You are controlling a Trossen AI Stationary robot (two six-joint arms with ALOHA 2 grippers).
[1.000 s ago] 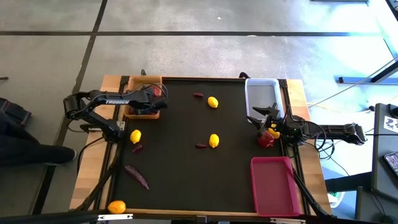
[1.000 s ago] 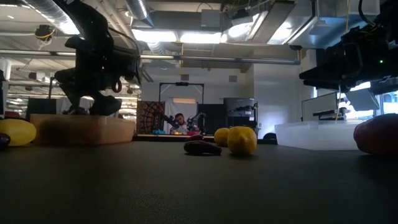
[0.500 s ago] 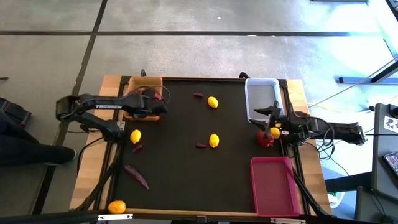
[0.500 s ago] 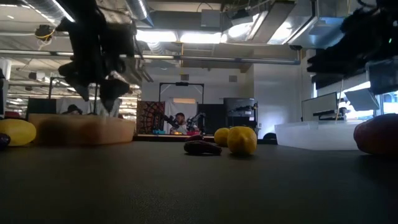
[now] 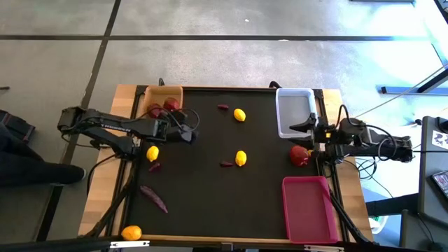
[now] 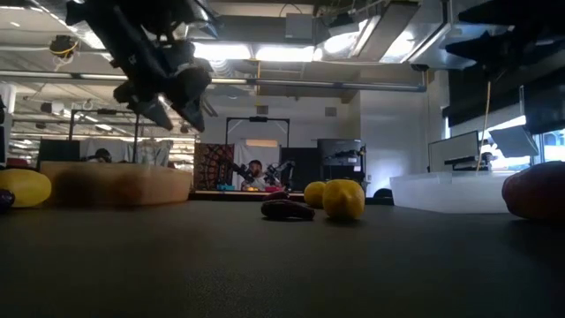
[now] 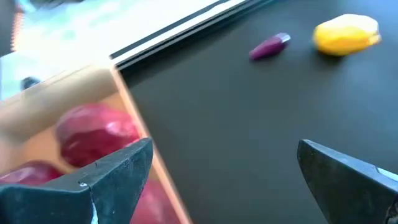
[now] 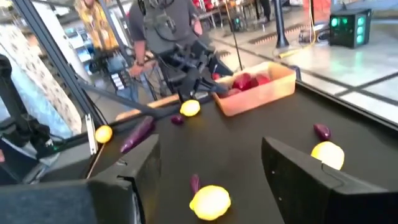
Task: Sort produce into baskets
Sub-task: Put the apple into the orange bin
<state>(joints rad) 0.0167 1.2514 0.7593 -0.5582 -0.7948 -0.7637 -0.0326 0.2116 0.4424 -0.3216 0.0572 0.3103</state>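
Left gripper point(image 5: 187, 134) hangs just off the wooden basket point(image 5: 150, 94), jaws spread wide and empty, and the red fruits point(image 7: 96, 134) lying in that basket right beside it suggest that is where the reds belong. Right gripper point(image 5: 299, 128) hovers empty, jaws parted, by the white basket point(image 5: 294, 94), one red fruit point(image 5: 299, 155) just beside it on the mat, likely its next pick.

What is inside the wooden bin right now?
The wooden bin holds dark red fruits: two show from above, and the left wrist view shows at least two. The left arm crosses the bin's near edge, so anything under it is hidden.
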